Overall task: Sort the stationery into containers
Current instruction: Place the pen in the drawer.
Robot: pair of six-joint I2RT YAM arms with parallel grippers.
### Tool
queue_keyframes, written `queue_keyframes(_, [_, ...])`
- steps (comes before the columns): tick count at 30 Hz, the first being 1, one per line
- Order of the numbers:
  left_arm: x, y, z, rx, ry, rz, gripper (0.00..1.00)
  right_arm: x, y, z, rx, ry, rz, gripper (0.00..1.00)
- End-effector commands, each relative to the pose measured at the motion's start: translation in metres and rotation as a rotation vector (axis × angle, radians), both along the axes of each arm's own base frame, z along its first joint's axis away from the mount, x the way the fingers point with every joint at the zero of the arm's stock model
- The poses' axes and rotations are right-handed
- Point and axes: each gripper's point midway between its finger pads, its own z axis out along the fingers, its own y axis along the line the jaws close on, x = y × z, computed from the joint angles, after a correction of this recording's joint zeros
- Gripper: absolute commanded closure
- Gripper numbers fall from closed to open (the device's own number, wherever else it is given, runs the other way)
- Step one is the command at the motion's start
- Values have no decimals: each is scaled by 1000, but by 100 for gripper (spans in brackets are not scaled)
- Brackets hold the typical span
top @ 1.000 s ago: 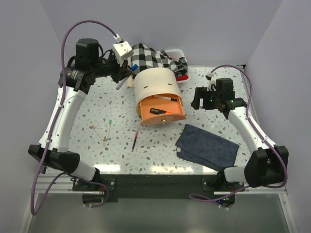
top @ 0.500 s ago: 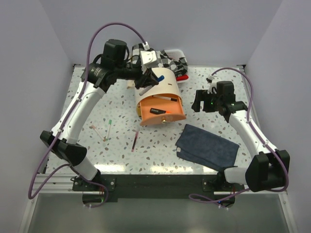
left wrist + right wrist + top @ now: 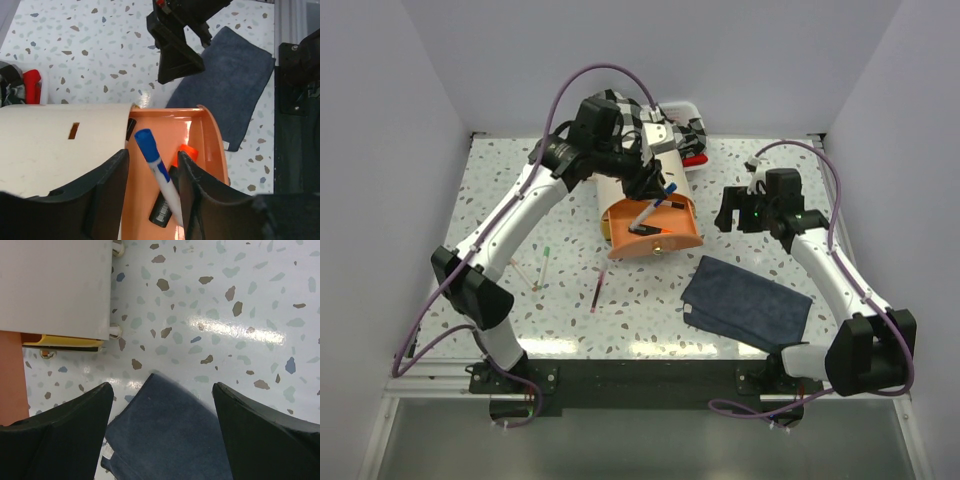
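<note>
L gripper (image 3: 152, 159) sits right over the open orange drawer (image 3: 212, 150), centre of top view. Its jaws are partway apart, clearly wider than the blue-capped pen (image 3: 159, 172) between them, so the pen looks loose, not pinched. Pen's long axis is tilted: cap toward upper left of L wrist view, barrel running down-right past the finger (image 3: 200, 200) at frame-right. Lower end heads into the drawer, by a dark item (image 3: 161, 214) & an orange cap (image 3: 187, 151). So the pen lies aslant between the jaws w/ the drawer under it and the cream cabinet (image 3: 55, 145) at frame-left. My read: drop is basically done; next is to lift clear w/o snagging the pen.

R gripper (image 3: 162, 390) hangs wide & empty above the blue cloth (image 3: 165, 445), right of centre in top view, apart from the drawer.

Left to sort: dark red pencil (image 3: 597, 292) + thin sticks (image 3: 527, 272) on the table (image 3: 780, 170), lower left of centre in top view. Pencil's axis runs nearly up-down in frame. L arm looks nearer to both.
</note>
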Motion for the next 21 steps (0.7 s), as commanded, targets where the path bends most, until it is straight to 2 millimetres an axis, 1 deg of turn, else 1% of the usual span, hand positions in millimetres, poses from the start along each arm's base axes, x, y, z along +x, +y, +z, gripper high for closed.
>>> queue_keyframes(1, [14,3,44,-51,-131,66,48,4,-5,14,-16,-65,-13,15])
queue_keyframes(2, [17,6,55,-59,-167,83,46,4,-5,13,-15,-62,-12,15])
queue_keyframes(3, [23,10,66,-62,-214,119,41,4,-5,12,-16,-59,-12,15])
queue_keyframes(4, [21,18,89,-85,-276,145,39,5,-5,13,-14,-61,-12,15])
queue_keyframes(5, [22,24,101,-90,-326,173,38,6,-5,14,-14,-63,-14,15])
queue_keyframes(6, [40,39,117,-87,-411,302,35,6,-5,13,-15,-60,-11,15])
queue_keyframes(7, [41,61,127,-87,-452,413,32,7,-5,15,-15,-65,-11,15])
queue_keyframes(8, [49,79,133,-100,-459,543,27,7,-4,14,-12,-61,-10,15])
queue_keyframes(9, [65,111,143,-95,-507,740,19,8,-4,14,-10,-61,-7,15])
queue_keyframes(10, [70,141,129,-53,-491,852,17,8,-2,13,-8,-60,-4,15])
queue_keyframes(11, [74,159,117,-24,-451,927,16,8,-2,13,-5,-57,-1,15])
queue_keyframes(12, [72,179,90,66,-383,961,15,8,-2,12,-2,-54,-1,15])
queue_keyframes(13, [78,211,59,151,-316,1029,16,9,-1,12,-1,-53,1,15])
queue_keyframes(14, [70,229,28,252,-231,1050,16,9,-1,12,0,-54,-1,15])
queue_keyframes(15, [66,245,8,328,-179,1064,20,9,0,11,1,-50,2,15])
queue_keyframes(16, [67,265,-19,421,-110,1083,24,10,-1,11,1,-50,0,15])
queue_keyframes(17, [54,275,-44,523,-36,1037,28,10,0,11,0,-51,1,15])
queue_keyframes(18, [50,282,-57,551,21,1030,33,10,-1,11,0,-49,0,15])
queue_keyframes(19, [47,299,-72,567,79,1055,34,9,0,9,-1,-43,4,15])
queue_keyframes(21, [46,307,-84,549,103,1066,34,9,1,8,4,-40,3,15])
